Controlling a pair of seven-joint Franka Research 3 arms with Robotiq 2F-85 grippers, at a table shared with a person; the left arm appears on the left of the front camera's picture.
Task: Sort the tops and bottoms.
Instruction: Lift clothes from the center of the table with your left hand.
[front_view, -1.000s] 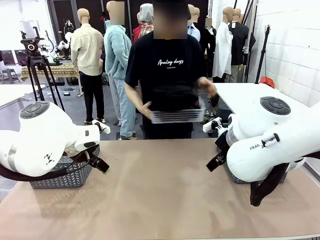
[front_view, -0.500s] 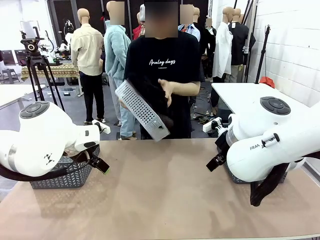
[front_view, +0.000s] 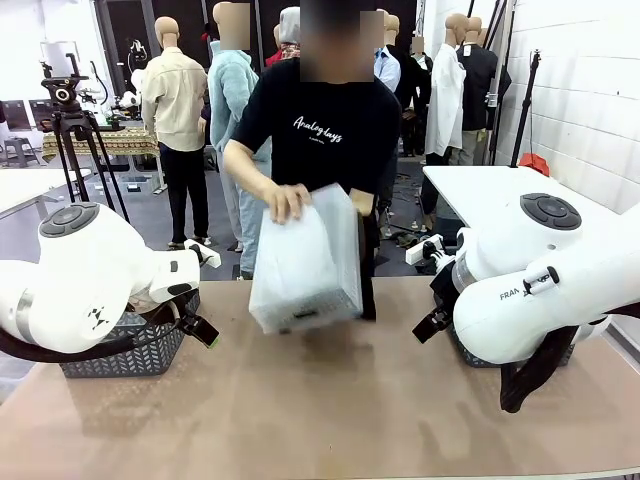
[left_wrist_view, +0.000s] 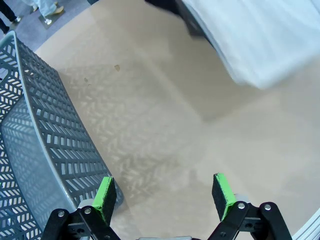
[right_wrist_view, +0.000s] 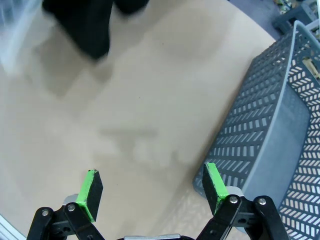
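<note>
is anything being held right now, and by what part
The left tool and right tool are both open and empty. The person's hand grips a pale, blurred container by its top edge, above the table.

The left arm (front_view: 85, 275) and right arm (front_view: 540, 290) are white with dark grey joint caps and black cables; the right bears black "FRAN" lettering. The left claw (left_wrist_view: 163, 192) and right claw (right_wrist_view: 152, 187) are black, green-padded. The person (front_view: 335, 100) wears a short-sleeved black T-shirt (front_view: 320, 160) with white lettering.
</note>
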